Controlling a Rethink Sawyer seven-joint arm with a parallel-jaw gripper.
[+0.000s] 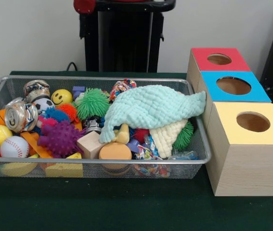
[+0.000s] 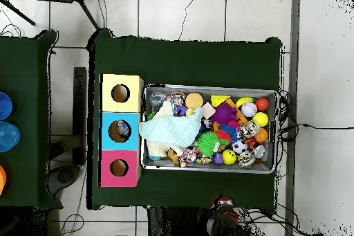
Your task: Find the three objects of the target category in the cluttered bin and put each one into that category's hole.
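Hand state cannot be told, arm drawn back; mint cloth (image 1: 148, 109) drapes over bin (image 1: 93, 162) edge, touching blue box (image 1: 232, 86)

Front camera low, close, facing the bin (image 1: 194, 139), overhead straight down, perhaps far higher, both share it

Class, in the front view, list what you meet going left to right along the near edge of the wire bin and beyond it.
Baseball → yellow wedge block → orange disc → yellow-topped wooden box.
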